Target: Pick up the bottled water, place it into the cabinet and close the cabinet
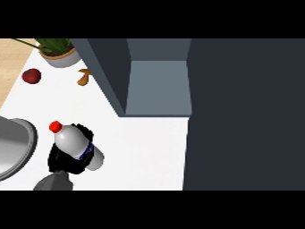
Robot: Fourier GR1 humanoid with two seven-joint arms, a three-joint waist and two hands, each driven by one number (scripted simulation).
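Observation:
The bottled water [71,141], pale grey with a red cap and a blue label, is tilted with its cap toward the upper left. It is above the white counter [141,147], at the lower left of the head view. My left hand [61,160] is curled round the bottle's lower half from behind and hides part of it. Its grey forearm enters from the bottom edge. The dark cabinet [247,116] fills the right side. Its open compartment [158,85] with a blue-grey floor lies up and to the right of the bottle. My right hand does not show.
A large steel pot [6,147] sits at the left edge, close to the bottle. At the back left are a potted plant [59,53], a dark red fruit [32,75] and a small brown object [83,78]. The cabinet's side wall stands left of the compartment.

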